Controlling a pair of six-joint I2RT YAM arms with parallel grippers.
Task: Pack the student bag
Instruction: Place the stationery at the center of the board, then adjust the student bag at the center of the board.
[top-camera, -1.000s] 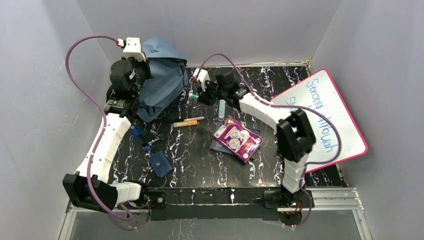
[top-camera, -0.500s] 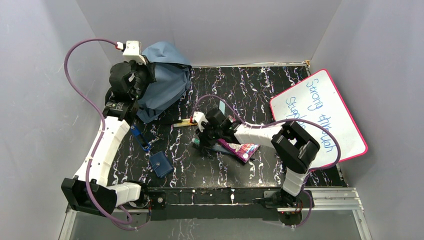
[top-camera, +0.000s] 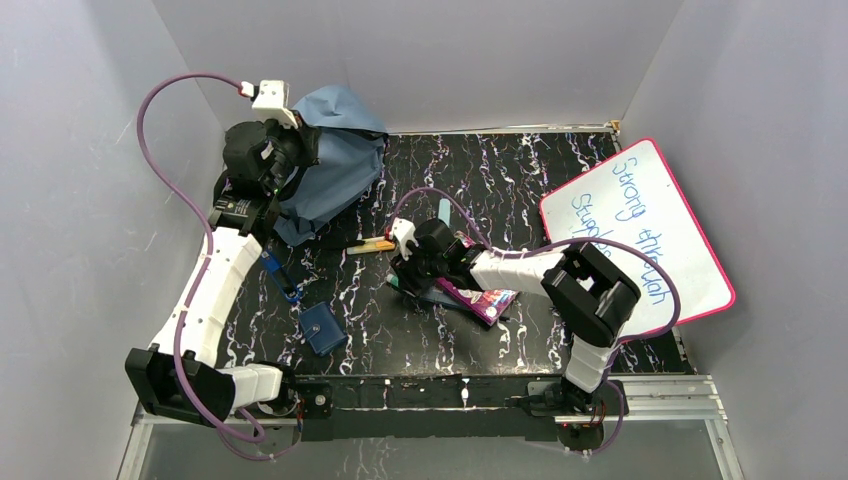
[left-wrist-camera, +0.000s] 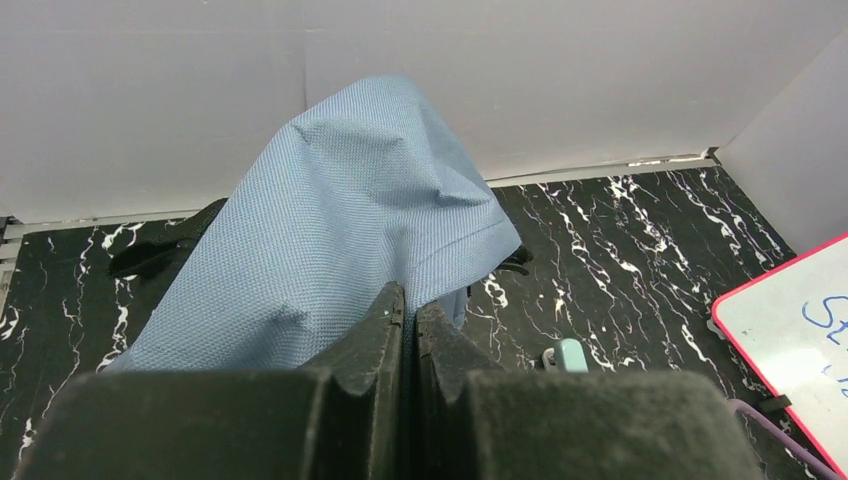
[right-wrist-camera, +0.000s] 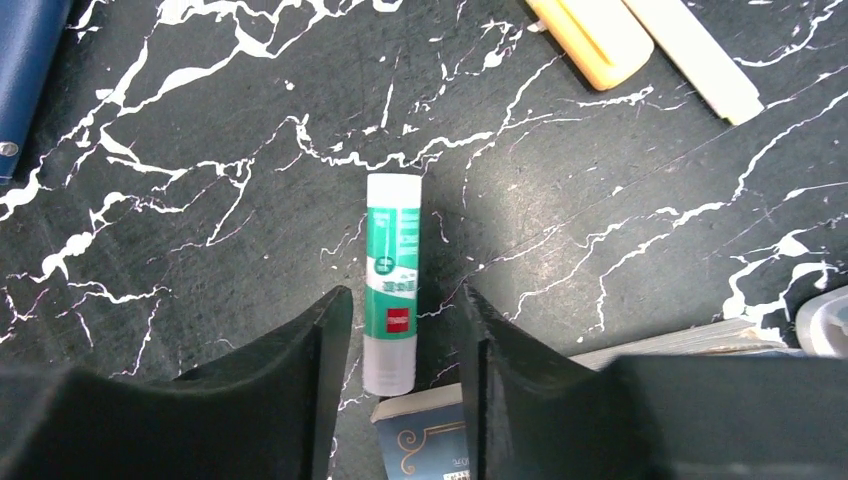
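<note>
The backpack (top-camera: 340, 165) is sitting bunched up in the far left corner of the desk (top-camera: 520, 170), with part of its blue fabric pulled upward. The left gripper (left-wrist-camera: 408, 300) is pinching that fabric: its two fingers are pressing tight together with the cloth caught between their tips, and the rest of the backpack is draping away from them toward the back wall.

The right gripper (right-wrist-camera: 405, 295) is hanging low near the middle of the desk, well apart from the backpack. Its fingers (right-wrist-camera: 310, 350) are standing open, one on each side of the lower end of a green and white glue stick (right-wrist-camera: 392, 250) that is lying flat on the desk, with a gap showing on both sides. A book corner (right-wrist-camera: 425, 440) is lying just beside the stick's near end, and a yellow marker (right-wrist-camera: 595, 30) is lying farther off.
</note>
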